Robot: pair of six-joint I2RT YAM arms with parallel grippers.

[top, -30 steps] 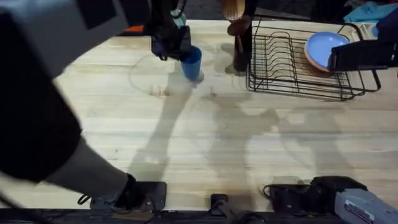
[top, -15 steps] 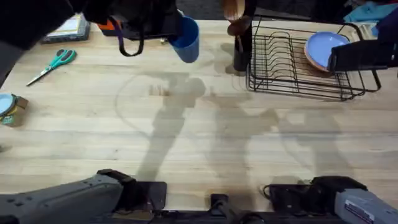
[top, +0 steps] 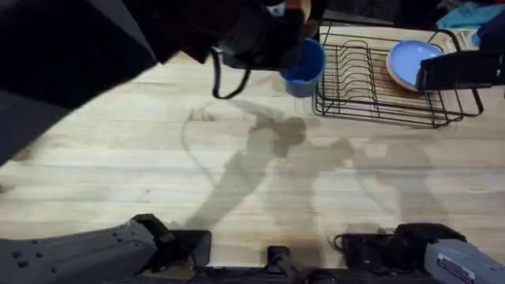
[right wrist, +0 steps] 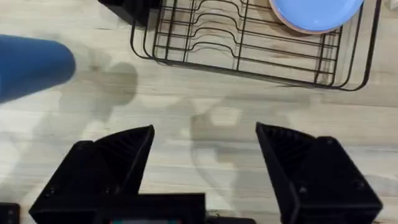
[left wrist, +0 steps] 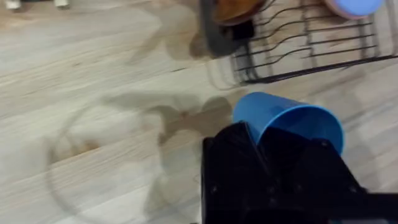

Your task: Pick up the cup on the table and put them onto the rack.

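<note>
Aloft, cup (left wrist: 287,119) clamped in left end effector (left wrist: 283,155), beside rack (top: 379,83)

You see a bright, plain blue cup (top: 304,65) against the pale wooden tabletop (top: 237,173), whose light planks carry grey shadows and faint grain lines. The rack (top: 371,87) is black wire. A lighter blue plate (top: 410,61) with a tan rim sits in it. Both grippers are black: the left gripper (left wrist: 283,162), and the right gripper (right wrist: 205,155).
</note>
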